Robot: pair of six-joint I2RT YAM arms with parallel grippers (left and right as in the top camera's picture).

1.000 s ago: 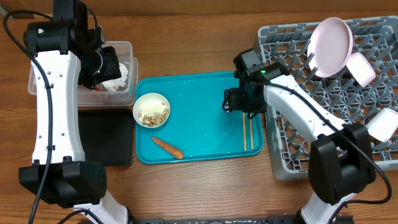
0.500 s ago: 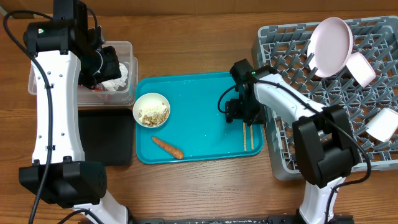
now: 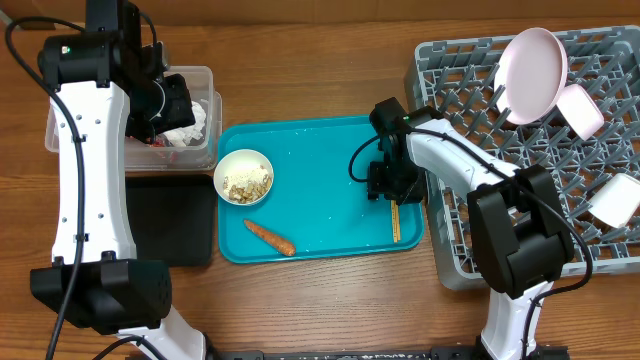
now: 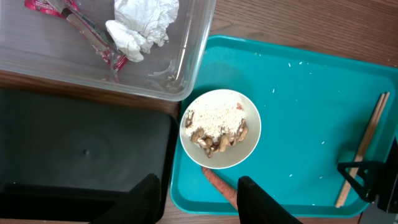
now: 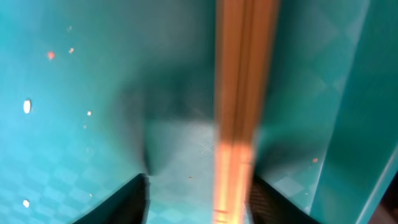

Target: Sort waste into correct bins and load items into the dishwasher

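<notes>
Thin wooden chopsticks (image 3: 395,222) lie at the right edge of the teal tray (image 3: 320,200). My right gripper (image 3: 392,188) is down over their middle. In the right wrist view its open jaws (image 5: 202,202) straddle the chopsticks (image 5: 242,93), which lie close to the right finger. My left gripper (image 3: 172,100) hovers over the clear tub (image 3: 205,80), open and empty (image 4: 199,199). The tub holds a crumpled white tissue (image 4: 143,25) and a red wrapper (image 4: 93,37). A white bowl of rice-like scraps (image 3: 243,177) and a carrot piece (image 3: 270,237) sit on the teal tray.
The black tray (image 3: 170,225) lies in front of the tub. The grey dish rack (image 3: 450,240) stands right of the teal tray and holds a pale pink plate (image 3: 533,62), a small dish (image 3: 580,108) and a cup (image 3: 615,200).
My right gripper has swung from above the tray's right edge down and toward the near side, onto the chopsticks. The left arm has not moved.
</notes>
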